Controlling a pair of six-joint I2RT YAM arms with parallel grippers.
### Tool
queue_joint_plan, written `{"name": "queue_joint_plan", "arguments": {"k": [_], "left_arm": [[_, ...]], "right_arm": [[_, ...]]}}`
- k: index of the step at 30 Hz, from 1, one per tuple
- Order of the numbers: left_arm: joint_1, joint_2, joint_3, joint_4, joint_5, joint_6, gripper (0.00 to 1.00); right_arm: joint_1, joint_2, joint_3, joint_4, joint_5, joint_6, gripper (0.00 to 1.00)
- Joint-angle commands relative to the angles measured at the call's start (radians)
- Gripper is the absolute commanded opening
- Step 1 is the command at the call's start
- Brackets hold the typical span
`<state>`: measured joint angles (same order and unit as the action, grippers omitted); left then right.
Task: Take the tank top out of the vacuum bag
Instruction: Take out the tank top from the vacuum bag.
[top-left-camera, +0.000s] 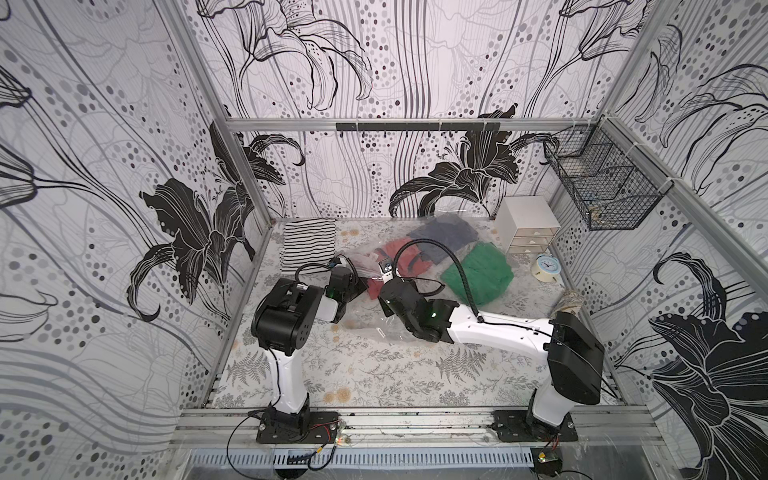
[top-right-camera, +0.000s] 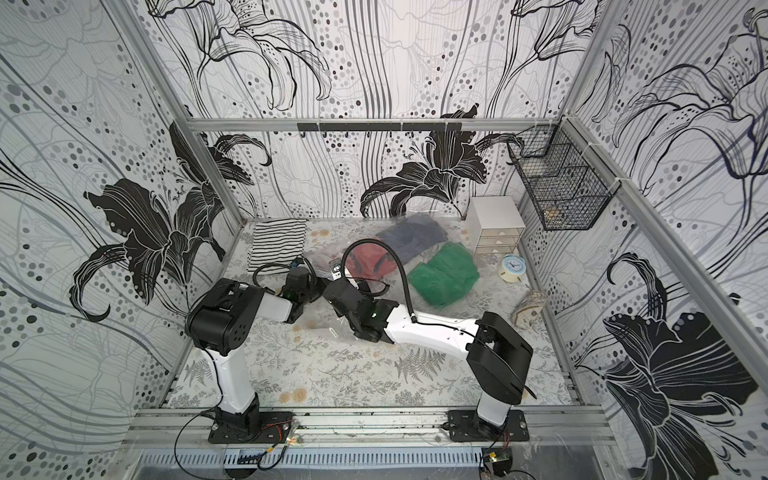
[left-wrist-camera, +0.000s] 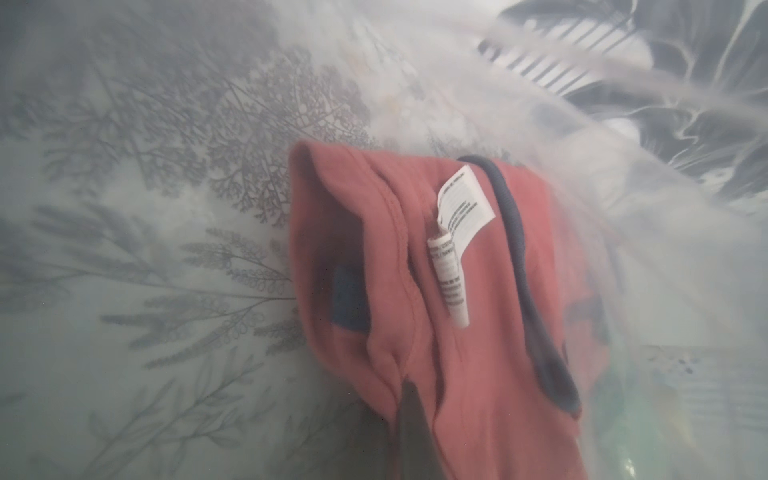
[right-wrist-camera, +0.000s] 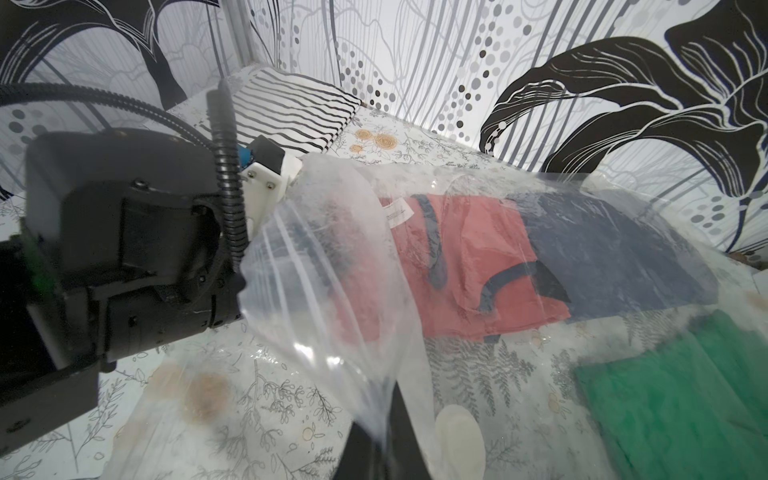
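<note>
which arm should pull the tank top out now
Left. The left pincer is inside the vacuum bag, shut on the edge of the red tank top; the right pincer only pinches the bag's plastic, steadying it.

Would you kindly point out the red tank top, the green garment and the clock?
red tank top (right-wrist-camera: 465, 257): right wrist view, front
green garment (top-left-camera: 478, 276): a top view, middle
clock (top-left-camera: 545, 263): a top view, face
</note>
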<state>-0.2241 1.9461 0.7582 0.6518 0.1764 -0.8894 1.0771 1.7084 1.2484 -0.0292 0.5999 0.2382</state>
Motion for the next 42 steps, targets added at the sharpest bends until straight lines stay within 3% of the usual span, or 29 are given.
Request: {"name": "queue_joint_plan", "arguments": {"k": [1, 8, 17, 25, 31, 38, 42], "left_arm": [[-0.005, -0.037, -0.008, 0.008, -0.003, -0.011, 0.0], [0.003, -0.189, -0.015, -0.155, -0.003, 0.045, 0.0], [0.101, -0.318, -0.008, -0.417, 0.067, 0.061, 0.0], [0.153, -0.349, -0.103, -0.42, 0.096, 0.038, 0.0], [0.18, -0.506, -0.135, -0.568, 0.112, 0.034, 0.0], [0.337, -0.768, -0.128, -0.937, 0.073, 0.127, 0.0], [0.449, -0.791, -0.112, -1.07, 0.068, 0.174, 0.0]], "right_arm": [[-0.002, -0.033, -0.011, -0.014, 0.037, 0.001, 0.0], [-0.009, 0.007, 0.011, -0.037, 0.049, 0.016, 0.0], [-0.026, 0.042, 0.027, -0.063, 0.04, 0.052, 0.0], [-0.036, 0.051, 0.029, -0.067, 0.036, 0.067, 0.0], [-0.051, 0.052, 0.031, -0.082, 0.036, 0.086, 0.0], [-0.056, 0.046, 0.02, -0.069, 0.031, 0.088, 0.0], [-0.057, 0.045, 0.02, -0.064, 0.028, 0.089, 0.0]]}}
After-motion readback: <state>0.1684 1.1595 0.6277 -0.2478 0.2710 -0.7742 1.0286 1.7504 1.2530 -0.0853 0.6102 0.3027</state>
